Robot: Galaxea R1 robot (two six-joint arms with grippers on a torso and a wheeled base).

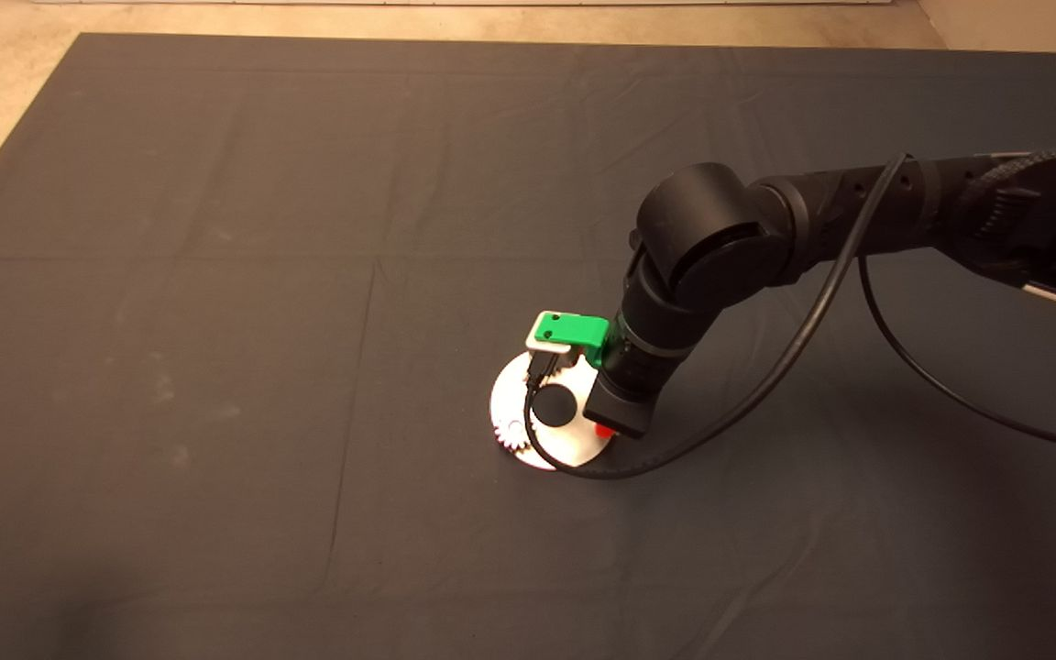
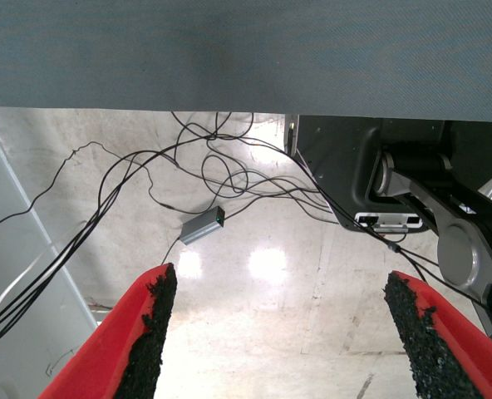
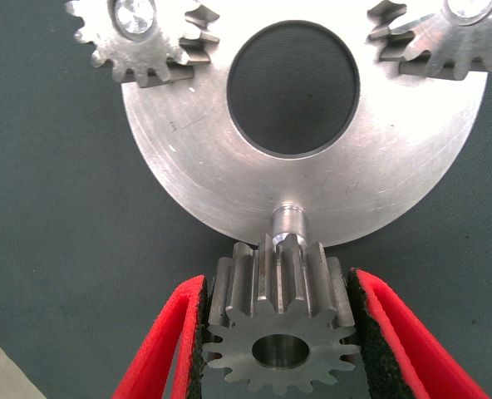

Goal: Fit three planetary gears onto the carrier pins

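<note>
**Third gear held just beside the free pin**

The right wrist view shows what the arm hides from above: the right gripper [image 3: 279, 332] pinches a toothed metal gear [image 3: 279, 320] between its black pads, just beside the bare carrier pin [image 3: 289, 223] at the rim of the silver disc [image 3: 188, 158]. Two other gears [image 3: 138, 33] [image 3: 445, 37] sit on pins across the disc's centre hole. The left gripper [image 2: 283, 332], spread wide, waits off the mat.

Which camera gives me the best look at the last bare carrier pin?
Right wrist view: the bare pin stands on the disc rim, just beyond the gear clamped in the right gripper. In the head view, the arm hides it. The left wrist view shows the table's edge, floor, cables and black equipment, but no pin.
</note>
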